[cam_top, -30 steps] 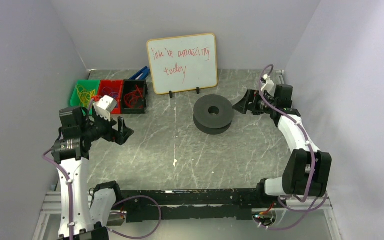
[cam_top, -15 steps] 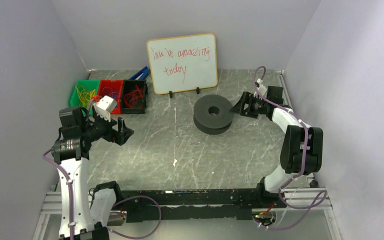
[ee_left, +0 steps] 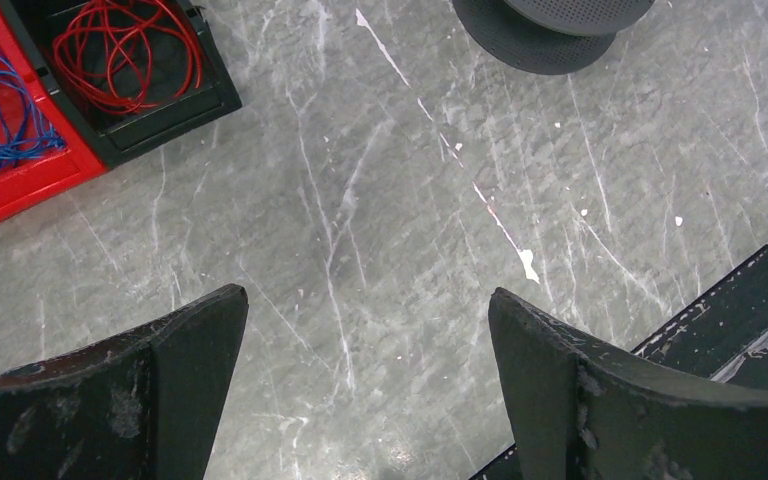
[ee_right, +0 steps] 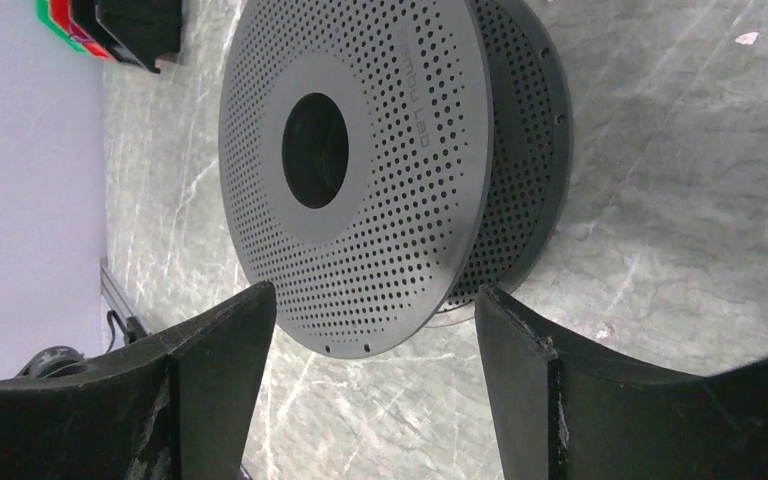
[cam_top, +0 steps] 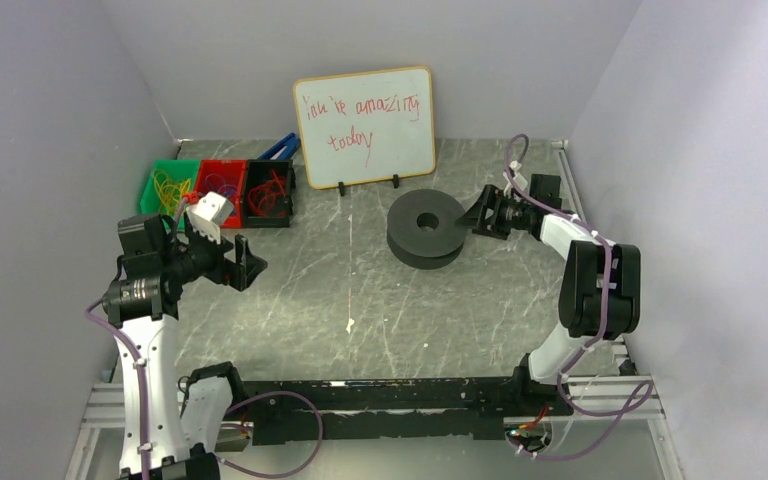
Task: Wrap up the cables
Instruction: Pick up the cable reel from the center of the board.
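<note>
Board (cam_top: 364, 126) w/ "you're amazing today"

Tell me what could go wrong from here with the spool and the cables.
1. The open right end effector sits right at the rim of the spool. Nothing visibly fixes the spool down, so contact may push it away instead of gripping it.
2. The red cables lie in overlapping loops in the black bin. The open left end effector might lift a tangle or drag the bin.
3. Blue wire lies in the adjacent bin and is easy to snag.
</note>
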You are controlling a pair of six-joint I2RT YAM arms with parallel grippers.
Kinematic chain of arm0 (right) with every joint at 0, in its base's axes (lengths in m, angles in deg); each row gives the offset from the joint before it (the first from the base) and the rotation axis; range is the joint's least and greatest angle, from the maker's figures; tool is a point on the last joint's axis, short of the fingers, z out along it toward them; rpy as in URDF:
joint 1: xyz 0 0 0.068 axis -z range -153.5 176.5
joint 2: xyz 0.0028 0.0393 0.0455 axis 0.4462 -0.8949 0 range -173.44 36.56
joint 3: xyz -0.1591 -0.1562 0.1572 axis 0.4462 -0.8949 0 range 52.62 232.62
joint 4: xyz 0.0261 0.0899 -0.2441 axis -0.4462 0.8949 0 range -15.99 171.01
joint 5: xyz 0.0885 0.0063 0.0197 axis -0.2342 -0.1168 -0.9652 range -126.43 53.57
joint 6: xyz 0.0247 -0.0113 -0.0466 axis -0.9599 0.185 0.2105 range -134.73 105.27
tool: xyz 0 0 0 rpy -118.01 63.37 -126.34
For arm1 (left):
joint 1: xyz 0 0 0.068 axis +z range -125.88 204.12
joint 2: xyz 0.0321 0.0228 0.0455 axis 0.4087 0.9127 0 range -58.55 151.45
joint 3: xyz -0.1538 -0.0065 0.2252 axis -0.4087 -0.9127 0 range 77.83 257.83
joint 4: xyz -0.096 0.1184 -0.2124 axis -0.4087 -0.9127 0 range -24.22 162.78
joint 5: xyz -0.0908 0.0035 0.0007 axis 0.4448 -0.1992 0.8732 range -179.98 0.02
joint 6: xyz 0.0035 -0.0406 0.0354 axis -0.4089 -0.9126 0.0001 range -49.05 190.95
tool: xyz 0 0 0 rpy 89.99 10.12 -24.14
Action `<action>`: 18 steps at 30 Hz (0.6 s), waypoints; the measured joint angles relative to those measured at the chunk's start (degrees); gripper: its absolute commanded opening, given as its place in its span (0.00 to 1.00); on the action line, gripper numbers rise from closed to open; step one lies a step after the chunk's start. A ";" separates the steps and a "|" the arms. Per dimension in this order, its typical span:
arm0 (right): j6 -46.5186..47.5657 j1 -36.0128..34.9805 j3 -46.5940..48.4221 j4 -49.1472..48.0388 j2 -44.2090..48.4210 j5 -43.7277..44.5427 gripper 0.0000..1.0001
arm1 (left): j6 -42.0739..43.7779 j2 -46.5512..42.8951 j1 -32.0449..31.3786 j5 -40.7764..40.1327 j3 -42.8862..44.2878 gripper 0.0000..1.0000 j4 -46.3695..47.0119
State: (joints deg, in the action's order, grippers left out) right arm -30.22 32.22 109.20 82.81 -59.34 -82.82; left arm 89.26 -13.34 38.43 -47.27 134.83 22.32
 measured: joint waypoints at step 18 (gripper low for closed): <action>-2.16 -2.03 -1.20 -2.38 -4.07 -0.72 0.56 | 0.07 0.52 0.74 0.98 -0.15 0.96 0.00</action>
State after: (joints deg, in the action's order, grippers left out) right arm -32.38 30.18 108.00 80.43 -63.41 -83.54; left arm 89.32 -12.82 39.17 -46.28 134.67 22.32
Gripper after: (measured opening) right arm 0.622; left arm 0.959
